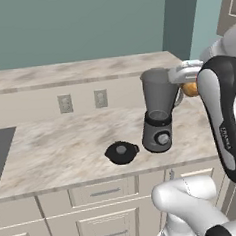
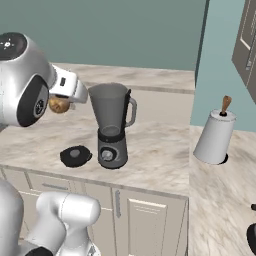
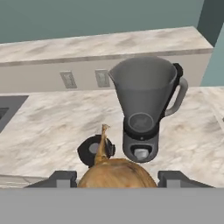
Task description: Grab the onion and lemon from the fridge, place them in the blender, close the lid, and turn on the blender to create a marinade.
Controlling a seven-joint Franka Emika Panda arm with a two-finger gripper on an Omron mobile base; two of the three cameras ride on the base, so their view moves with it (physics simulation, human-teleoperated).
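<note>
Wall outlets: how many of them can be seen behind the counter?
2. Both sit side by side on the low backsplash wall behind the counter, left of the blender: the left outlet and the right outlet. The arm may hide others.

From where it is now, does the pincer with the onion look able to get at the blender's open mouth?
Probably yes. The pincer holds the onion near the height of the jar's rim, beside the blender. The lid lies on the counter, so the mouth is open, and nothing stands between them.
</note>
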